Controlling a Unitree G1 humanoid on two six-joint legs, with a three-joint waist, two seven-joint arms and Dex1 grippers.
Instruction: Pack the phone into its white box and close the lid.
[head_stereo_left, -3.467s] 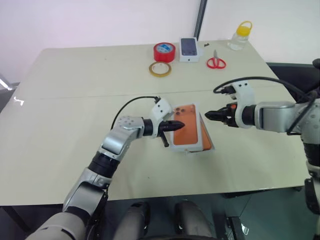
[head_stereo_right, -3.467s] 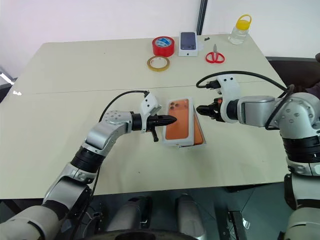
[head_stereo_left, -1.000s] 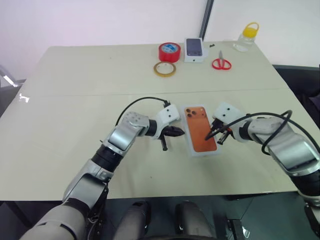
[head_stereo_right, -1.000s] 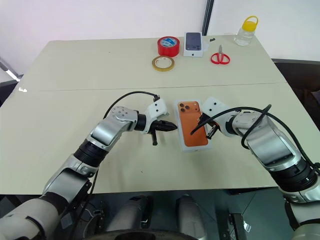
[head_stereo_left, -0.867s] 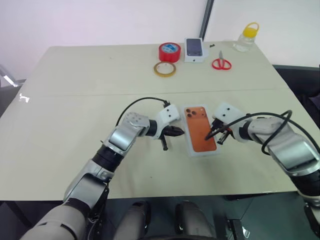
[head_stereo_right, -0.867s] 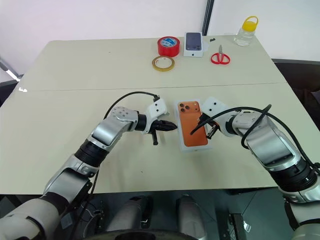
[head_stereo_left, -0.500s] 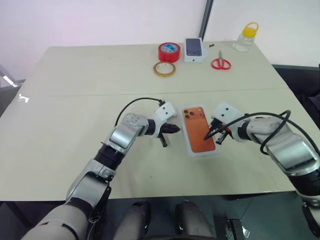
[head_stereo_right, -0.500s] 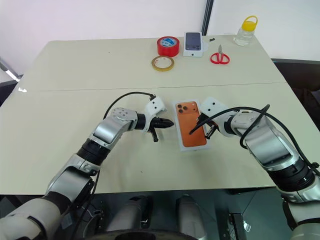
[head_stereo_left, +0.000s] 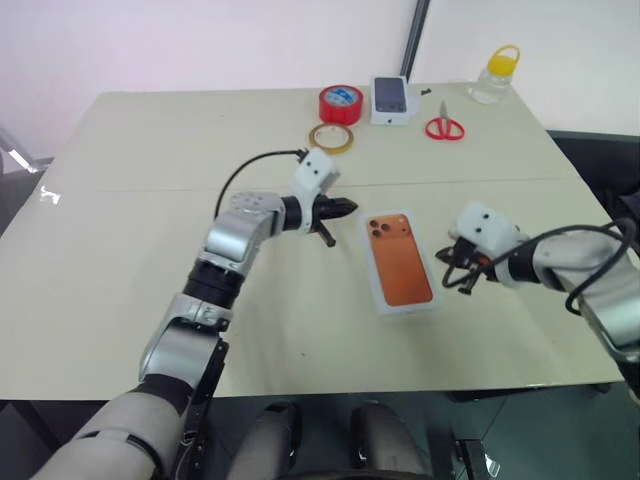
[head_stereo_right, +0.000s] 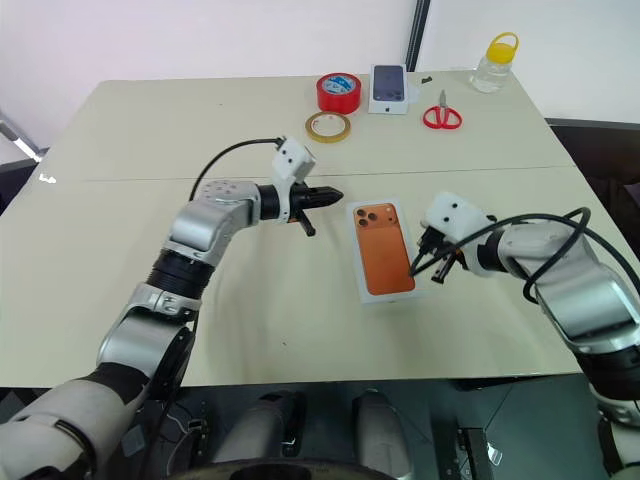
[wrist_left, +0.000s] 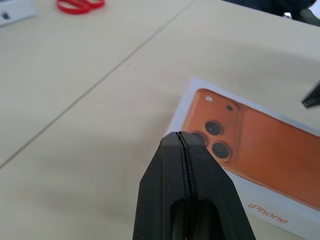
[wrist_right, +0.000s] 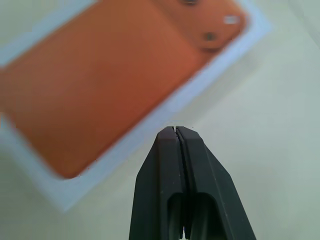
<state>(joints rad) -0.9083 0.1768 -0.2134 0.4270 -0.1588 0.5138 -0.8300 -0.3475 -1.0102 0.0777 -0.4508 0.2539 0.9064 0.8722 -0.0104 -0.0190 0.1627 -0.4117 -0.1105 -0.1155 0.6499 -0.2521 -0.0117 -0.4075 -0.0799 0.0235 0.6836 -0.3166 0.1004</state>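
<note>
The left wrist view reads "iPhone" on the white box (wrist_left: 280, 212). Both grippers, left (head_stereo_left: 347, 208) and right (head_stereo_left: 452, 283), closed and empty, have withdrawn from it.

Right gripper (wrist_right: 176, 131): jaws pressed together, empty.
White box (wrist_right: 165, 112): lies just beyond the fingertips, its near edge not touched.
Orange face (wrist_right: 110, 75): blurred, fills the box top; dark lenses at its far corner.
</note>
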